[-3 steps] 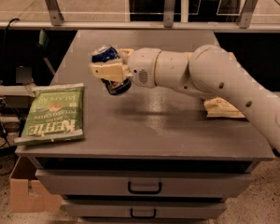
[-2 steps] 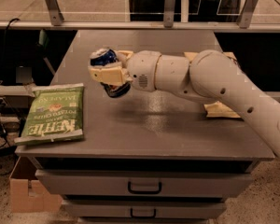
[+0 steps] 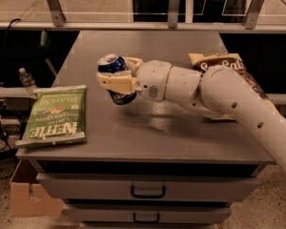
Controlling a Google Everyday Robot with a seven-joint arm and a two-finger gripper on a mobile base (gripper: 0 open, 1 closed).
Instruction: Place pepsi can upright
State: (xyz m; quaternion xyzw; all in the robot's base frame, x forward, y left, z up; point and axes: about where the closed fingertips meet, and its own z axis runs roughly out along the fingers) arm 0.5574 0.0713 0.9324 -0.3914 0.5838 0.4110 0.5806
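Note:
The pepsi can (image 3: 113, 67), dark blue with a silver top, is held a little above the grey table top (image 3: 148, 128), tilted with its top end up and to the left. My gripper (image 3: 115, 78) is shut on it, one cream finger across its front and the other behind it. The white arm reaches in from the right edge of the camera view. The can's lower end shows below the front finger, above its shadow on the table.
A green Kettle chip bag (image 3: 55, 116) lies flat at the table's front left corner. A tan and brown chip bag (image 3: 219, 63) lies at the back right, partly behind my arm. Drawers (image 3: 148, 191) run below the front edge. A cardboard box (image 3: 28, 197) sits on the floor at left.
The arm has drawn slightly toward the table's middle and the can, still gripped, is tilted closer to upright than a second ago.

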